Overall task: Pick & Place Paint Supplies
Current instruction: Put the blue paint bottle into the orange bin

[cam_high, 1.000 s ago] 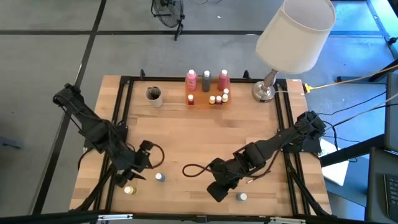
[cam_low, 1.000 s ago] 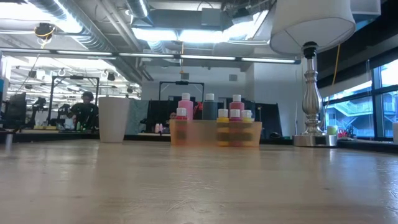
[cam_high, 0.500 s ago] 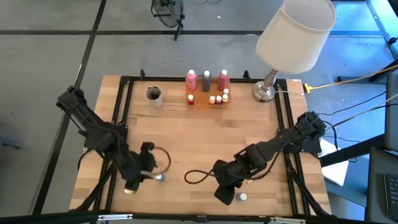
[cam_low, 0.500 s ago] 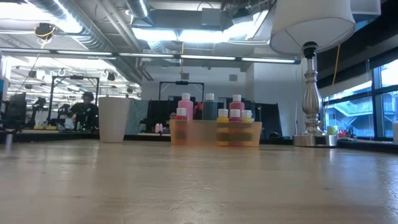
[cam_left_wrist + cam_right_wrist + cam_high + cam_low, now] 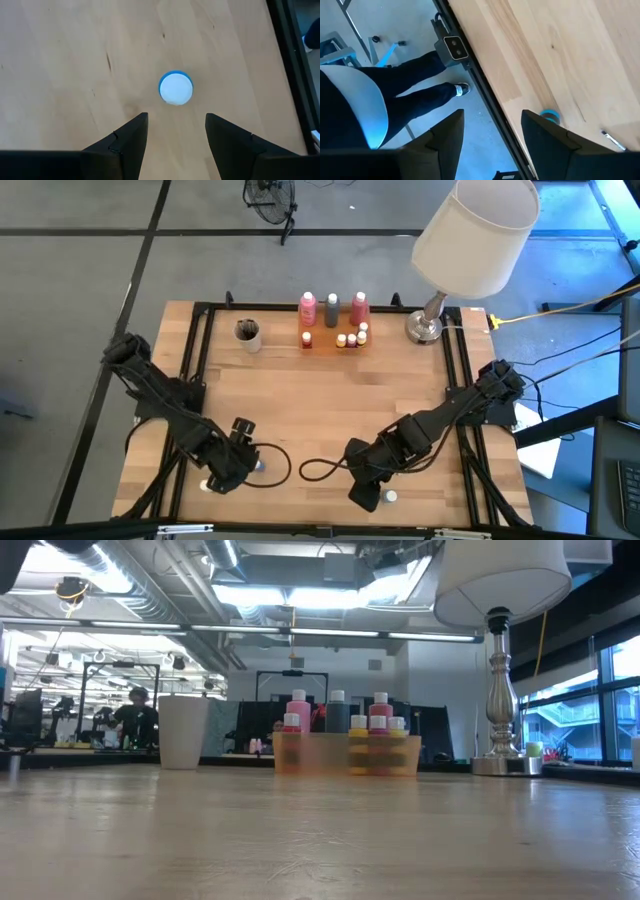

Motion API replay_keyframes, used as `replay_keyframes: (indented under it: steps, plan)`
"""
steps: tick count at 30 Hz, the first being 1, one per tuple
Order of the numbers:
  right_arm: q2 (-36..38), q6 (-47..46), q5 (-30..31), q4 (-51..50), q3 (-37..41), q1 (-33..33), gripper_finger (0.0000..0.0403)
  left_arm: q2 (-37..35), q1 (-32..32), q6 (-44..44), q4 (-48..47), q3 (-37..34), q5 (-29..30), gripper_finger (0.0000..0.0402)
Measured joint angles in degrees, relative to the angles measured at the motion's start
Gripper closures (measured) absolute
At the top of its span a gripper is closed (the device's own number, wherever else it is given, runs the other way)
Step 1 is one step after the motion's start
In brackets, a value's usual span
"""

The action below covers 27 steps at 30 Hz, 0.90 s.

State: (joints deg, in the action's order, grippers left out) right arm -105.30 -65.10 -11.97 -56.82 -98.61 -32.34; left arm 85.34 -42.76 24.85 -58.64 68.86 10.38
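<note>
High view: left gripper (image 5: pixel 245 470) low over the near-left part of the tabletop (image 5: pixel 330 395), beside a white-lidded pot (image 5: pixel 258 466). Left wrist view: fingers (image 5: pixel 127 142) apart, holding nothing; that pot (image 5: pixel 175 89), blue-bodied, stands on bare wood just ahead of the gap, not touched. A second pot (image 5: pixel 207 485) sits near the near-left corner, mostly hidden by the arm; lid colour unclear.

Right gripper (image 5: pixel 366 496) well above the table near the near edge, right of centre, just beside another white-lidded pot (image 5: pixel 389 496). Right wrist view: fingers (image 5: pixel 542 137) apart, empty; a blue pot (image 5: pixel 550 116) and a thin brush (image 5: pixel 613 140) lie near the tabletop edge.

Tray (image 5: pixel 322 342) at the far edge, centre, holds three tall bottles (image 5: pixel 331 309) and small pots (image 5: pixel 347 338). Cup (image 5: pixel 247 332) to its left, lamp (image 5: pixel 468 240) to its right.
</note>
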Motion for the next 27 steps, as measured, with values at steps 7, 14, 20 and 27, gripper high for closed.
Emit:
replay_keyframes:
  steps: [7,14,20,27]
  plan:
    - [0.0,-0.3,1.0,0.2,0.0,0.0,0.0201,3.1,0.0,-1.5,0.6,0.0,-1.6,0.0207]
    - [0.0,-0.9,1.0,0.3,0.0,0.0,0.0201,7.2,0.1,-2.5,0.9,0.0,-1.5,0.0207]
    - [0.0,-1.1,1.0,0.3,0.0,0.0,0.0201,8.2,0.1,-5.4,3.5,0.0,-0.6,0.0207]
    - [0.0,-0.9,1.0,-0.2,0.0,0.0,0.0201,8.2,0.6,-8.6,3.7,0.0,3.2,0.0208]
